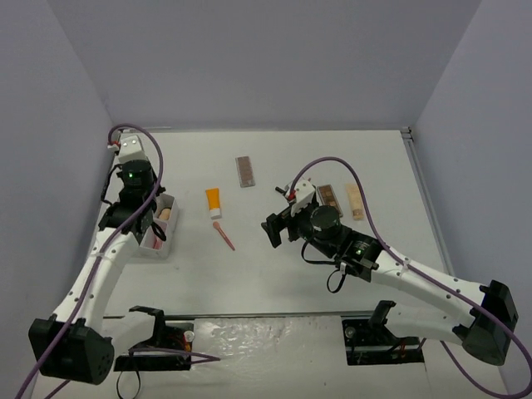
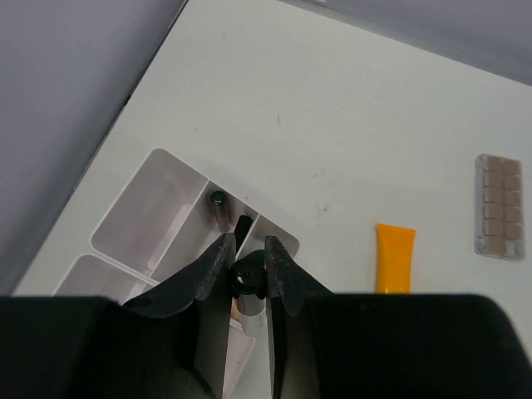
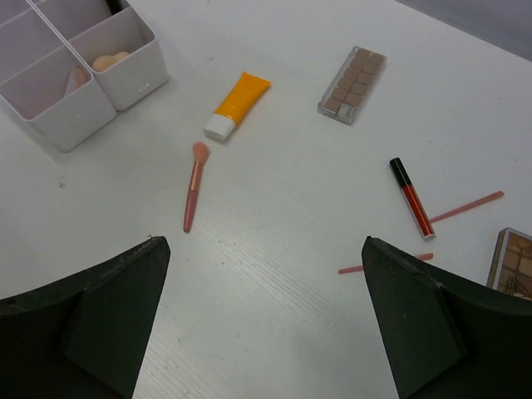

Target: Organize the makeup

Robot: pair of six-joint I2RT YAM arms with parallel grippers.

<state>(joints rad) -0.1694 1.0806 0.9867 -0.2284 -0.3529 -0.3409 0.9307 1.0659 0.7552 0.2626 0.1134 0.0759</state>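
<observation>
My left gripper [image 2: 249, 247] is shut on a dark-capped silver tube [image 2: 248, 281], held over the white compartment box [image 2: 133, 218]; in the top view the gripper [image 1: 151, 223] is above that box [image 1: 158, 249]. Another dark-capped stick [image 2: 219, 200] stands in the box. My right gripper [image 3: 266, 287] is open and empty above bare table. On the table lie an orange tube [image 3: 237, 104], a pink brush [image 3: 195, 187], a brown palette [image 3: 353, 83], a dark-red stick [image 3: 413, 198], two thin pink sticks [image 3: 465, 208] and a second palette [image 3: 515, 262]. A beige sponge [image 3: 110, 60] sits in the box.
A beige tube [image 1: 356, 202] lies beside the right palette [image 1: 328, 197]. The orange tube [image 1: 214, 202] and far palette [image 1: 245, 170] lie mid-table. Grey walls close in the left, back and right sides.
</observation>
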